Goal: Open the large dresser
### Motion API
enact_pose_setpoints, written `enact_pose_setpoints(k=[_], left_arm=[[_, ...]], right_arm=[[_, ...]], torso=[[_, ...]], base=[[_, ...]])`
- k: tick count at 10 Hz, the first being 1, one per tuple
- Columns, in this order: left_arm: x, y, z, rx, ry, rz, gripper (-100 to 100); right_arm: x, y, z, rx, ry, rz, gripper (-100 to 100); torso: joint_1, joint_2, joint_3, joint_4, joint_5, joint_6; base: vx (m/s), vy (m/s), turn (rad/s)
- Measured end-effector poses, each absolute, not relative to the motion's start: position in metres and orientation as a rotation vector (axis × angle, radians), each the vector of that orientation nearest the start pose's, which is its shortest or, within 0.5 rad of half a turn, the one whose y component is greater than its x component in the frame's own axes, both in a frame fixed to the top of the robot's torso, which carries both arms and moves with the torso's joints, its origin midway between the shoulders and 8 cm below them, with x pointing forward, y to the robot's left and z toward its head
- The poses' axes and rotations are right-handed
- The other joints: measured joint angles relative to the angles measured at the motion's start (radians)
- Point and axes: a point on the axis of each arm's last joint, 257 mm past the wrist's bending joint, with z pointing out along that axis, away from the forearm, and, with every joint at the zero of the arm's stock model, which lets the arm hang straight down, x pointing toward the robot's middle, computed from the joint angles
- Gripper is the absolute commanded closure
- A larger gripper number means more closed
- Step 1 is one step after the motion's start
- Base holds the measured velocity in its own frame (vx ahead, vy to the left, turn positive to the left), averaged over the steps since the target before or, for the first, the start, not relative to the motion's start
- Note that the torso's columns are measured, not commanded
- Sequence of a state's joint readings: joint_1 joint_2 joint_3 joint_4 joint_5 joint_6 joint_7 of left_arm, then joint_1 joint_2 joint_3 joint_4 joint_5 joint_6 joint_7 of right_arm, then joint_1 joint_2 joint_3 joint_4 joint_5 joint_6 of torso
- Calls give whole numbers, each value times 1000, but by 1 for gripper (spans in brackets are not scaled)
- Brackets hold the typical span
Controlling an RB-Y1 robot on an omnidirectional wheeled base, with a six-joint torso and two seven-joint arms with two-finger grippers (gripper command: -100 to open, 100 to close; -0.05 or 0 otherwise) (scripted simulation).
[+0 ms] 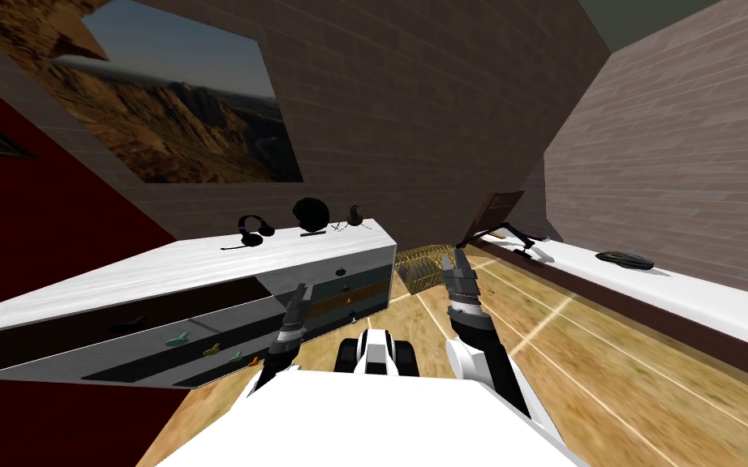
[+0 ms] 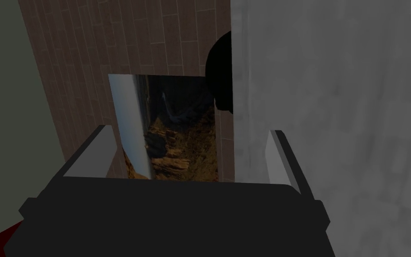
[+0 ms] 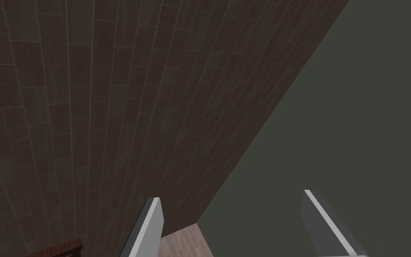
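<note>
Large dresser [image 1: 161, 276] at my 10 o'clock: long low box with white streaky top. Front in stacked bands (dark, grey-blue, one brown), dotted with tiny coloured handles [image 1: 178, 340]. Left gripper [image 1: 298, 298] just off front near far end, blades spread wide, nothing between. In left wrist view, mottled grey dresser face sits right beside one finger [image 2: 273, 156]. Up top at far end: black headphones [image 1: 255, 229], black round blob [image 1: 311, 212]. Wire basket [image 1: 423, 267] on tan plank floor [image 1: 608, 381] at 12. Right gripper [image 1: 453, 266] at 1 o'clock over floor, blades wide and empty.
</note>
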State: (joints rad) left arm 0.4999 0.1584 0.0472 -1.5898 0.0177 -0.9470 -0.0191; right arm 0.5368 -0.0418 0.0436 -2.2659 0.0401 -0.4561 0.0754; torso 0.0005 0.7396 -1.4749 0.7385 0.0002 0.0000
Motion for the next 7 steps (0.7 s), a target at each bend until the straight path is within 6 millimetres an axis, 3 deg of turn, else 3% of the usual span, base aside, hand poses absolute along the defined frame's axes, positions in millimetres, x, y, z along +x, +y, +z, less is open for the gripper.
enact_pose_setpoints(k=[7], left_arm=[[313,340,-233,-793,891,-1123,-100]], right_arm=[[354,-262,-4,648,755,1218,0]], torso=[[-2,-2,-2,-1,-1,0]], base=[[92,-56,8]])
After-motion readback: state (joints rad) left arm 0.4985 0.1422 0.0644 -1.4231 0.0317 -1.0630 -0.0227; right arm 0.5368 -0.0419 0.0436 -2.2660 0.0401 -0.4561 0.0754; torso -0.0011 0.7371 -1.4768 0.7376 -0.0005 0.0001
